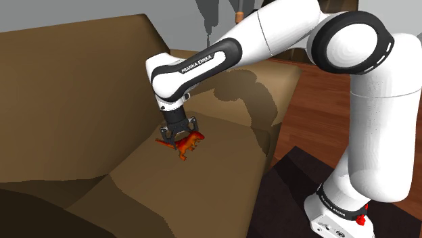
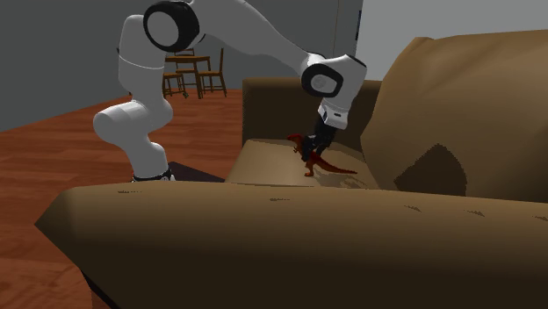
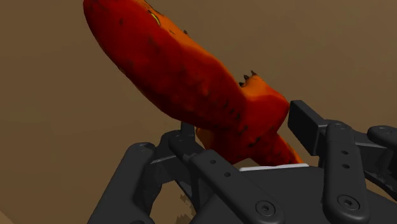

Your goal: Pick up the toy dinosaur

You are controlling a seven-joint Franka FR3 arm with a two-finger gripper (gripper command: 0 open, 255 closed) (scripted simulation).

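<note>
The toy dinosaur, a red-orange figure with a slim body and a long tapering tail, stands on the seat cushion of a brown sofa, directly under my black two-finger gripper. My hand is released: the fingers stand apart, one on either side of the toy, and neither presses on it. In the wrist view a thin strip of brown cushion shows between one finger pad and the dinosaur's flank, so I judge that nothing is clasped yet. The toy's long axis runs at a slant through the gap. The middle of the body sits between my fingertips and the head and tail stretch out past them on opposite sides, roughly crosswise to the line along which the jaws close. That suits a squeeze across the narrow body. From the shoulder view I can see how wide my fingers are spread over the toy, but not how it rests. The second exterior view adds that the dinosaur is upright on its legs. Its tail trails low over the cushion, out from under my hand.
</note>
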